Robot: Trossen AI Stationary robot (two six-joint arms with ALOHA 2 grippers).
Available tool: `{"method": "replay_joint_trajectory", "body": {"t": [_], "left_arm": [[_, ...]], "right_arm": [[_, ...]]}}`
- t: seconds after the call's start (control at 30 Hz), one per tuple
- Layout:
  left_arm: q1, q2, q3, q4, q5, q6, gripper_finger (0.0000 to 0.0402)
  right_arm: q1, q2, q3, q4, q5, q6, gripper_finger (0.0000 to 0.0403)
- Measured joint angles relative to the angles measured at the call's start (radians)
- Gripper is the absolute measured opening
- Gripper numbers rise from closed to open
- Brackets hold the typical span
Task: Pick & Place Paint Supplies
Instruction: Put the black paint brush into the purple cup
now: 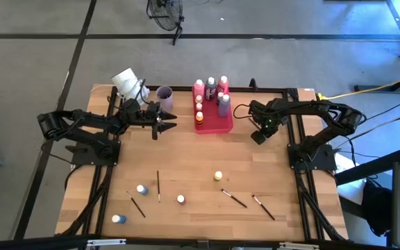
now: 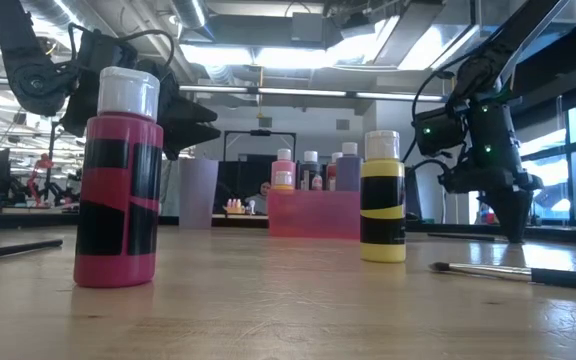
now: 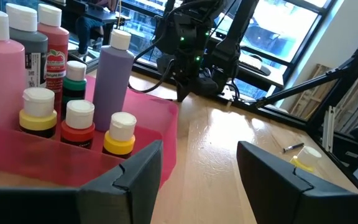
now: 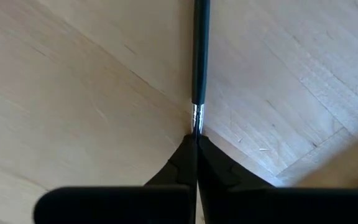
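My right gripper (image 1: 259,137) points down at the table right of the pink-red tray (image 1: 216,126) and is shut on a thin dark paintbrush (image 4: 198,50). My left gripper (image 3: 197,180) hangs level and open left of the tray, with nothing between its fingers. Several paint bottles stand in the tray (image 3: 166,134). A yellow bottle (image 1: 218,176), a pink one (image 1: 180,199) and two blue ones (image 1: 142,189) stand loose on the near half of the table. Among them lie several brushes (image 1: 234,199). My right gripper pinches the paintbrush at its silver ferrule (image 4: 196,117), between the tips of the two shut fingers (image 4: 178,163). The fingers come from above, pointing down. The dark handle runs away from the fingertips, close along the wood; the bristle end is hidden between the fingers.
A lilac cup (image 1: 164,97) stands at the far edge, left of the tray. In the low view a pink bottle (image 2: 118,180), a yellow bottle (image 2: 382,200) and a brush (image 2: 508,270) stand and lie close to the near edge. Bare wood lies between both arms.
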Motion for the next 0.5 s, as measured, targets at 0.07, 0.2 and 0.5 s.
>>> {"method": "replay_joint_trajectory", "body": {"t": [0.07,0.2,0.5], "left_arm": [[0.0,0.0,0.0,0.0,0.0,0.0,0.0203],[0.0,0.0,0.0,0.0,0.0,0.0,0.0203],[0.0,0.0,0.0,0.001,0.005,0.0,0.0203]], "right_arm": [[0.015,0.003,0.016,-0.012,0.015,0.003,0.0001],[0.047,0.006,0.065,-0.027,0.058,0.026,0.0],[0.114,0.005,0.164,-0.199,0.102,0.095,0.0]]}}
